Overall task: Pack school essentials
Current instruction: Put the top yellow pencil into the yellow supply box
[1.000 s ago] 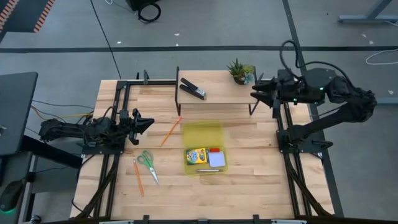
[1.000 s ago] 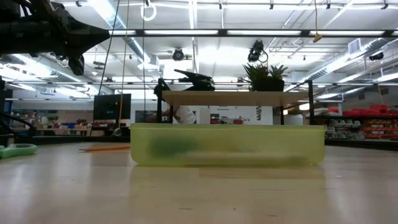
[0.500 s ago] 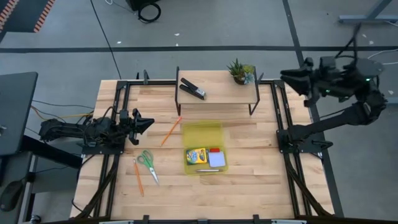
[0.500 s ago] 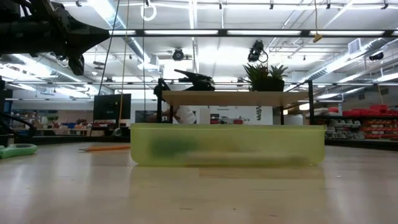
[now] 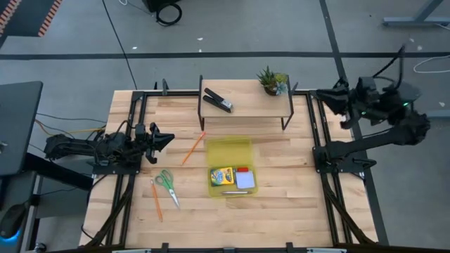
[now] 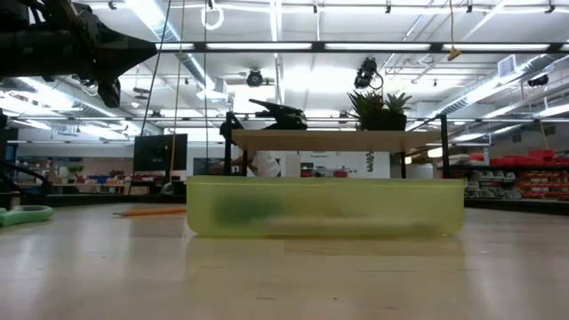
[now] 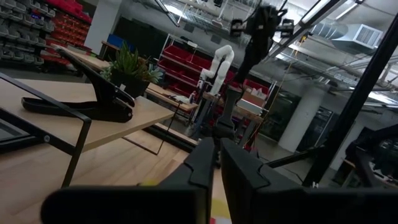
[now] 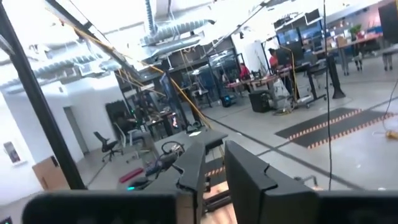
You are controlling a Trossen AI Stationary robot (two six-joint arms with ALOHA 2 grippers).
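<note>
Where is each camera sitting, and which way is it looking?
High view: above the table, looking straight down; both arms show, left gripper and right gripper.
Low view: at table-top height, facing the yellow-green bin; one dark arm shows upper left.
Left wrist view: on the left arm, looking past its own fingers at the raised shelf.
Right wrist view: on the right arm, facing the room past its own fingers.
Shared: high, low and left wrist views all show the black stapler and potted plant.
</note>
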